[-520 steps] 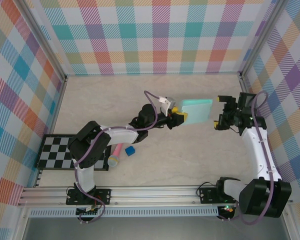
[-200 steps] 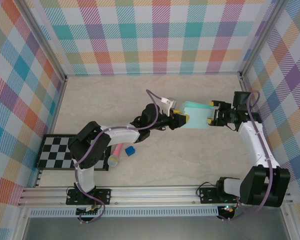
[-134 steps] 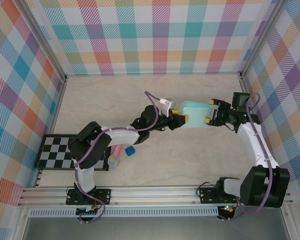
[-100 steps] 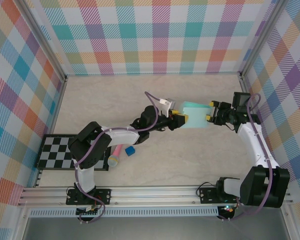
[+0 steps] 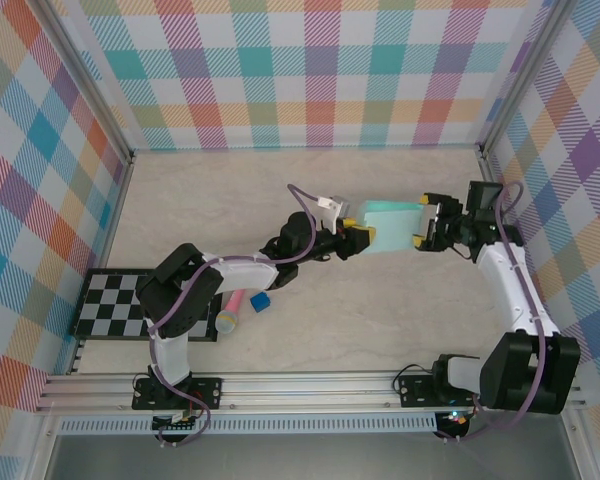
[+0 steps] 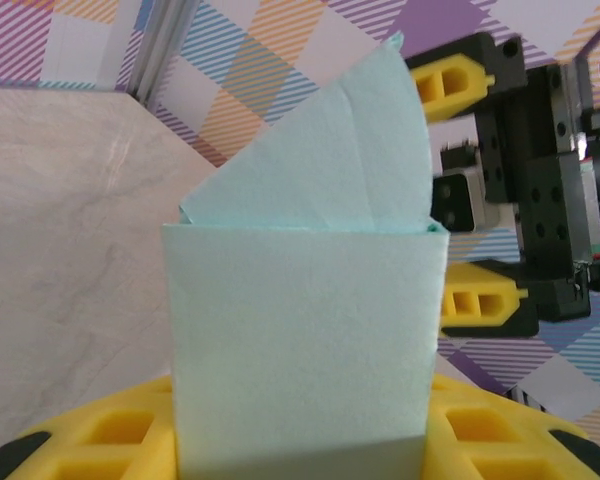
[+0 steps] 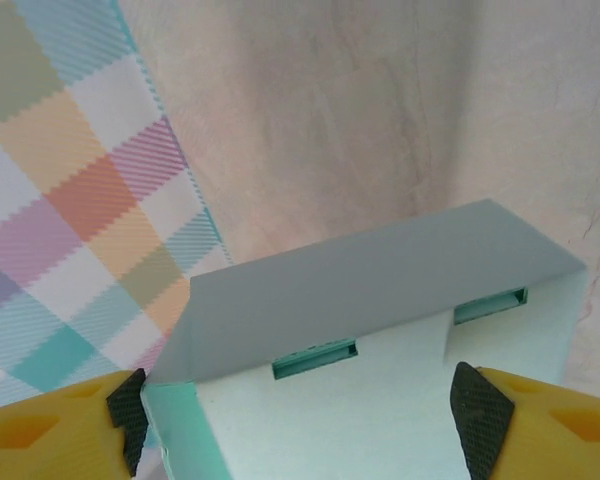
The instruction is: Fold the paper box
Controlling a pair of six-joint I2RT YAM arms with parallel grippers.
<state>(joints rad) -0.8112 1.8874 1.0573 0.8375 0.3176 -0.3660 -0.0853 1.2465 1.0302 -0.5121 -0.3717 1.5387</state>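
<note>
Two pincers meet at the paper box [image 5: 390, 228], which sits toward 2 o'clock of the worktop's [image 5: 280, 190] middle. The left pincer [image 5: 361, 230] is clenched on its 9 o'clock end. The right pincer [image 5: 424, 220] straddles the 3 o'clock end, jaws spread. The thin card looks light and easily crushed, so grip near creases. The tuck flap is not seated.

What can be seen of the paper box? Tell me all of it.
The paper box is pale mint thin card, partly folded into a small rectangular shape. The left gripper clamps one end. At the other end a rounded flap stands unfolded, and the right gripper straddles it with open fingers, contact unclear. Two narrow slots sit along a fold.
</note>
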